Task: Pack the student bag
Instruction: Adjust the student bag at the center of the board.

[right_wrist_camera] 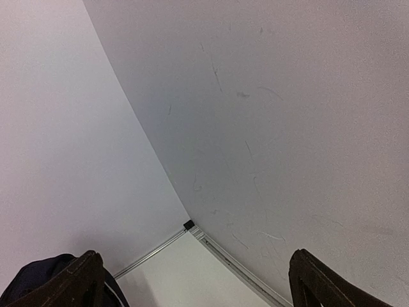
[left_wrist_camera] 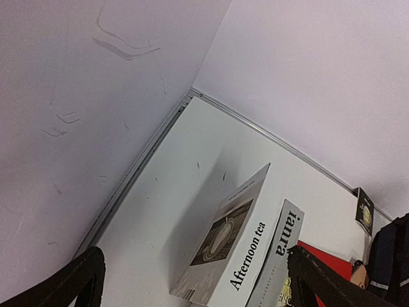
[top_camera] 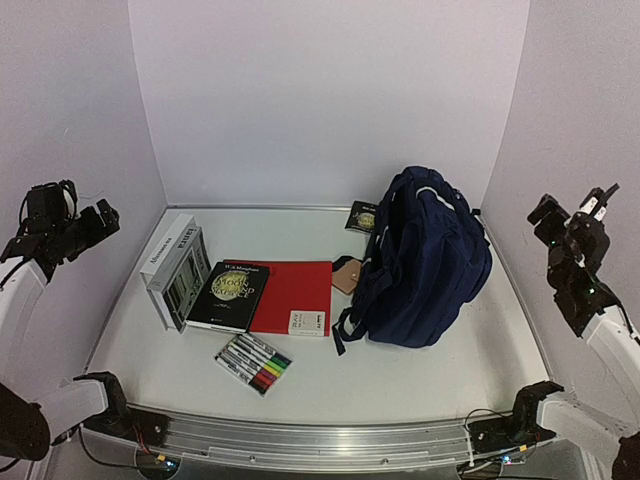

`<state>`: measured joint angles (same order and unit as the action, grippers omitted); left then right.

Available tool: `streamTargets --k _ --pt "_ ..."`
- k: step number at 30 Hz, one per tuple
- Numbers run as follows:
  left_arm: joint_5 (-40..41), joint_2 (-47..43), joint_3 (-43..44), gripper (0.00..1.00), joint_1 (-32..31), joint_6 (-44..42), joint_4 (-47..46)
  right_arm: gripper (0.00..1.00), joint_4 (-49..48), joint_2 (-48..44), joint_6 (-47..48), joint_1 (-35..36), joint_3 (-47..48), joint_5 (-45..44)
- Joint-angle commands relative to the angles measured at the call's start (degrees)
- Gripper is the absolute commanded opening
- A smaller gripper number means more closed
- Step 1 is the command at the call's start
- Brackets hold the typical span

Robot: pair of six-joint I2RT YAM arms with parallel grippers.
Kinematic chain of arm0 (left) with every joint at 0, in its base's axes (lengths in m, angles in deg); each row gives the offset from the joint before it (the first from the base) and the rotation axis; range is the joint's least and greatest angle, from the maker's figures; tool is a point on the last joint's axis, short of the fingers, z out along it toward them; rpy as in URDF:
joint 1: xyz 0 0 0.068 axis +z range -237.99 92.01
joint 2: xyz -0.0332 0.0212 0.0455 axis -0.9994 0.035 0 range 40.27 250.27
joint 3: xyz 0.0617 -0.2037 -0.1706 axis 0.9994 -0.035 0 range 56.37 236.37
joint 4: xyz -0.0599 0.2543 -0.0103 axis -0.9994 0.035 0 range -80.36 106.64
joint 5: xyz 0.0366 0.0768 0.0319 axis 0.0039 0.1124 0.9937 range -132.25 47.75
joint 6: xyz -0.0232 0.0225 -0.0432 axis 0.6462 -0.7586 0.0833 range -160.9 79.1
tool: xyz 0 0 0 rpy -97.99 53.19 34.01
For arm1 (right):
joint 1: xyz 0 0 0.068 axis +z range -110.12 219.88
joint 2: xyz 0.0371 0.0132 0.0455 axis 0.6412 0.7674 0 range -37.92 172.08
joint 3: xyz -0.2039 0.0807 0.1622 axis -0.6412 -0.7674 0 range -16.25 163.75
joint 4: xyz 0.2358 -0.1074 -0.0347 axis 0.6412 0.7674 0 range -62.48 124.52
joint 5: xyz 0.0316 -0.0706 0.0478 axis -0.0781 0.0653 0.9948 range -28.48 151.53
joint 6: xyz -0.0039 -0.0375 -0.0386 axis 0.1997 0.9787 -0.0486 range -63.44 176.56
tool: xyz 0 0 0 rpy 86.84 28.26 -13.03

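The navy blue student bag [top_camera: 425,265] stands at the right of the table, top opening toward the left, straps trailing at its front left; a corner shows in the left wrist view [left_wrist_camera: 391,256] and the right wrist view [right_wrist_camera: 38,278]. My left gripper [top_camera: 100,218] is raised at the far left wall, open and empty; its fingers [left_wrist_camera: 83,281] frame the "Afternoon tea" book [left_wrist_camera: 233,246]. My right gripper [top_camera: 548,215] is raised at the far right wall, open and empty, its fingertips [right_wrist_camera: 319,281] pointing at the back corner.
Two white books [top_camera: 172,265] stand on edge at the left. A black book [top_camera: 230,295], a red notebook [top_camera: 295,295], a small white box [top_camera: 308,322], a marker set [top_camera: 253,363], a tan tag [top_camera: 347,272] and a small dark booklet [top_camera: 362,216] lie around.
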<state>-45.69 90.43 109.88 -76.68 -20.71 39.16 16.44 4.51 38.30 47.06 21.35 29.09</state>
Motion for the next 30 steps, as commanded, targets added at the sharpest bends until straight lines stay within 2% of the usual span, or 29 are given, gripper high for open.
streamTargets --k 1,10,14,18,22,30 --pt "-0.16 0.20 1.79 1.00 0.13 0.03 -0.67 0.98 3.59 0.16 -1.41 0.33 5.01 6.13" --pt "-0.63 0.99 1.46 1.00 0.19 -0.82 -0.58 0.98 19.06 6.11 -4.24 0.27 15.05 28.03" --pt "-5.26 0.74 0.38 1.00 0.18 -2.22 -1.71 0.98 25.51 13.04 -6.72 0.25 18.70 37.56" --pt "-9.74 0.70 -0.14 1.00 0.20 -2.59 -2.58 0.97 27.33 16.49 -7.00 0.22 19.09 46.34" --pt "-10.26 1.50 0.31 1.00 0.12 -2.61 -1.80 0.92 27.61 17.91 -9.46 0.24 18.53 51.30" --pt "-11.53 3.05 0.85 1.00 0.15 -2.52 -1.17 0.71 25.51 20.77 -12.75 0.26 15.60 58.31"
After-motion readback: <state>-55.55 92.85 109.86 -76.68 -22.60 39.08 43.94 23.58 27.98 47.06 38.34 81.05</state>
